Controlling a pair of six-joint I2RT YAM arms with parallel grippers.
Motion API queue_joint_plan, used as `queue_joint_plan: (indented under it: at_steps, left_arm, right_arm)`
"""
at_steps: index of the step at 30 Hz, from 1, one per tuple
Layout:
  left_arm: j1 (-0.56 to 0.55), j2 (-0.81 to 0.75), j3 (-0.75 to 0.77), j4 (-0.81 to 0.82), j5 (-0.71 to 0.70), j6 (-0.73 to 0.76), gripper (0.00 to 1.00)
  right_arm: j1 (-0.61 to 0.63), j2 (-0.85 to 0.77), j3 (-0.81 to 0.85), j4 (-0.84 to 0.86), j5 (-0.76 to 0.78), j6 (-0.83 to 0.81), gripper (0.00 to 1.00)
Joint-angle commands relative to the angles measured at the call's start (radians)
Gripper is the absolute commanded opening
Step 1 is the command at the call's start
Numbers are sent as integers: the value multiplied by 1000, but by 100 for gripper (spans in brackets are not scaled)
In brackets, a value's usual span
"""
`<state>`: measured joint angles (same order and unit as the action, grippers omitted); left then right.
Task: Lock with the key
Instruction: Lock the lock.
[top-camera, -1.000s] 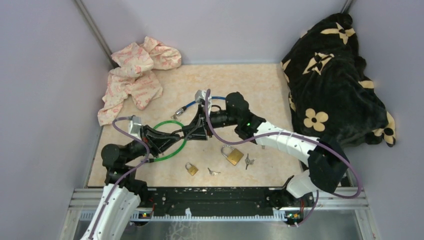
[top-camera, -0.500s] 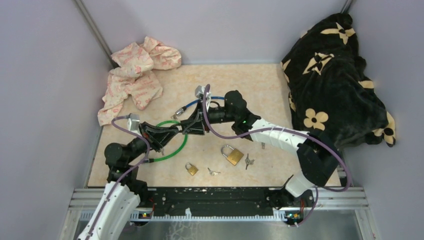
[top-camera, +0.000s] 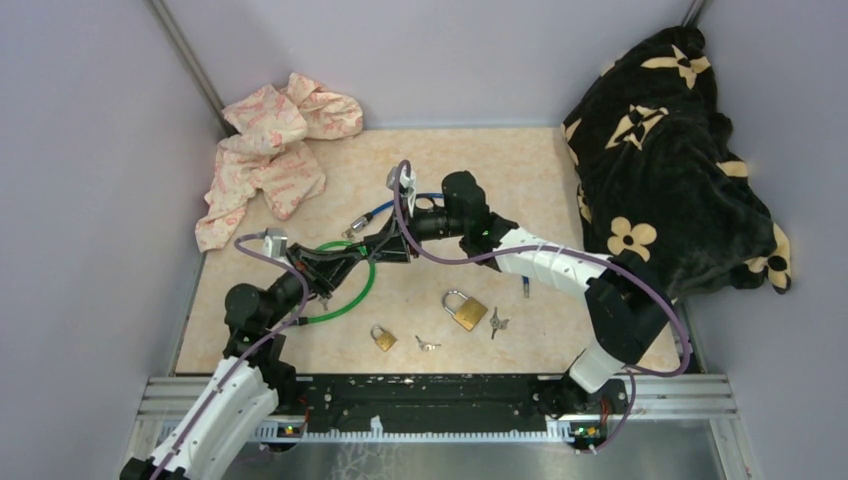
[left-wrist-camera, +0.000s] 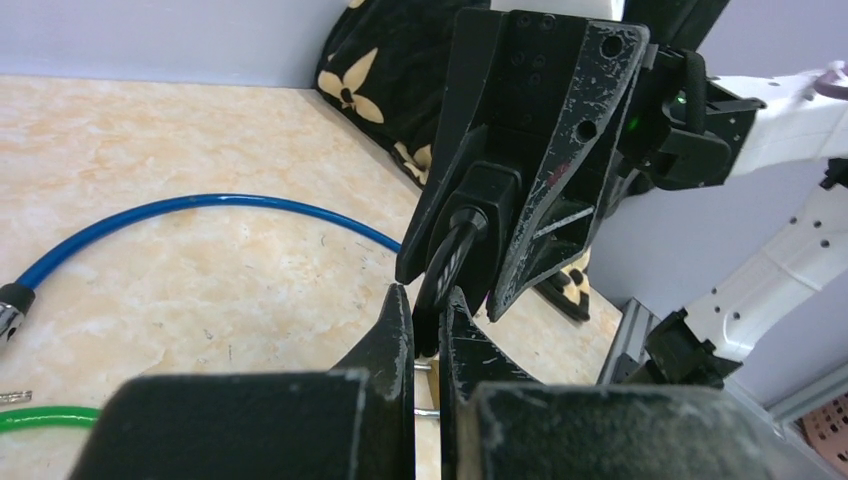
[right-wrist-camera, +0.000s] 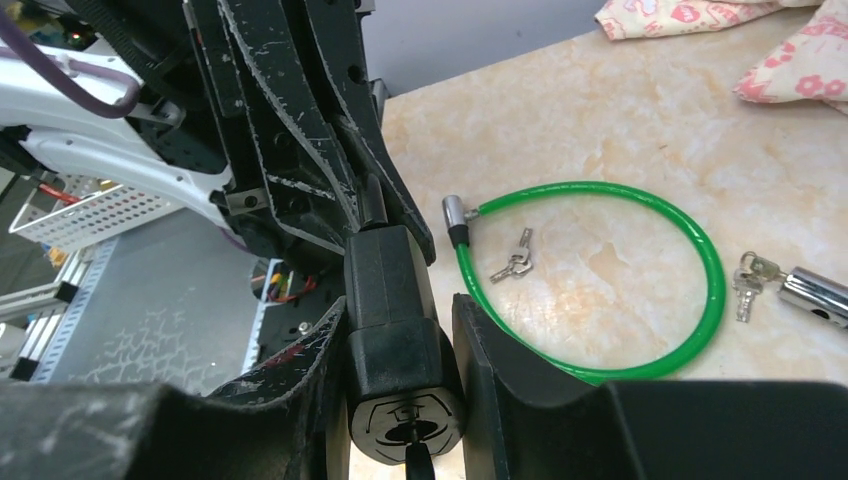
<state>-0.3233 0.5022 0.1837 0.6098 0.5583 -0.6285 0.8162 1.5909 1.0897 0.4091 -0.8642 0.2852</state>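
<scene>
Held above the beige marbled tabletop (top-camera: 480, 170), the black cylindrical lock body (right-wrist-camera: 388, 290) is clamped in the right claw (right-wrist-camera: 400, 325), with a dark key stub (right-wrist-camera: 413, 462) in its keyhole. The left claw (left-wrist-camera: 428, 322) is pinched together on the glossy black cable (left-wrist-camera: 452, 255) at the lock's far end.

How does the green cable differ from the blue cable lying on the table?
Colour: the green cable is bright green, the blue cable is blue. Shape: the green cable curls into an almost full ring, while the blue cable runs as an open, shallow arc. Place: the green cable lies nearer the arm bases, the blue cable farther back. Both lie flat on the table, and each has a metal end piece.
</scene>
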Motion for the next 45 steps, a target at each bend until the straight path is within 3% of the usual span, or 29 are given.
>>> queue_joint_plan:
  at_steps: [1,11,21,32,36,38,40,41,45]
  left_arm:
    - [-188,88,-1,-12,365,-13,0]
    - [-204,100,19,84,377,-24,0]
    - [-307,153,33,132,428,-33,0]
    - [-289,141,28,129,381,-54,0]
    - [-193,70,14,120,365,-76,0]
    - [-110,5,1,110,343,-94,0]
    - [-33,-63,-15,107,330,-116,0]
    - [-3,-92,-23,107,333,-127,0]
    - [52,-180,-32,61,377,-116,0]
  right_arm:
    - [241,78,182,195,64,31,0]
    - [242,113,204,200,4,26,0]
    - [244,138,277,79,-89,-89,0]
    - [264,100,262,-41,-90,-192,0]
    - [242,32,224,-139,-72,-235,0]
    - [204,-14,188,-200,-95,-237,33]
    - [153,-76,129,-235,-99,-220,81]
    - [121,-116,94,-243,-98,-212,96]
    - [10,-283,-11,-301,-98,-214,98]
